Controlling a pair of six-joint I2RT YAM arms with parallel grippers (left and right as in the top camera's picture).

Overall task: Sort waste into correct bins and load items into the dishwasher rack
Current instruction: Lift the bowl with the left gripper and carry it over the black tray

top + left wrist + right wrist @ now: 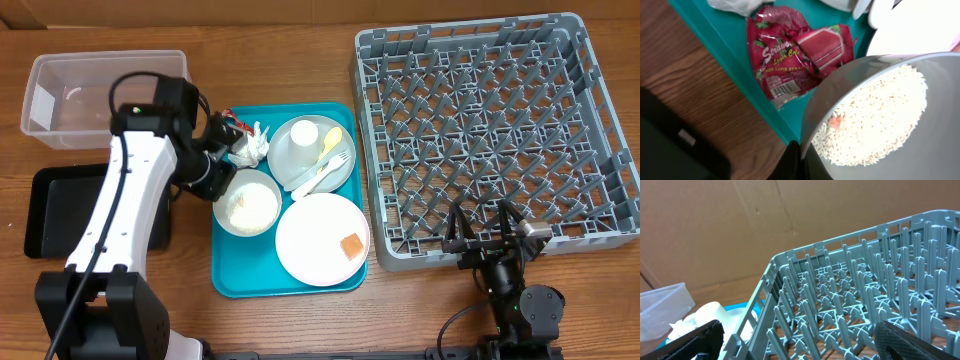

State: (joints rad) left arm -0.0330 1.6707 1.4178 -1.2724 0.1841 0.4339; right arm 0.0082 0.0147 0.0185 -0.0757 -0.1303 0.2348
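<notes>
The job is only just getting going: the dishwasher rack (460, 28) is standing with nothing between its pegs, and the clear tub (100, 58) and black tray (50, 210) are lying on the tabletop with no waste that can be made out in them. Everything but the lifted bowl is sitting on the teal serving tray (235, 270): the red wrapper (795, 50) and crumpled napkin (252, 145) are lying at its far left corner, the grey plate (285, 172) is carrying the cup (303, 140), spoon (332, 143) and fork (322, 175), and the white plate (310, 235) is bearing the orange cube (351, 247). The left end effector (222, 183) is clenching the rim of the white bowl (250, 203), which is holding the rice grains (875, 115), so emptying that bowl is probably the step in hand. The right end effector (490, 232) is hanging released, jaws spread wide, at the rack's near edge, grasping nothing. All the sorting and all the loading are waiting to be done
</notes>
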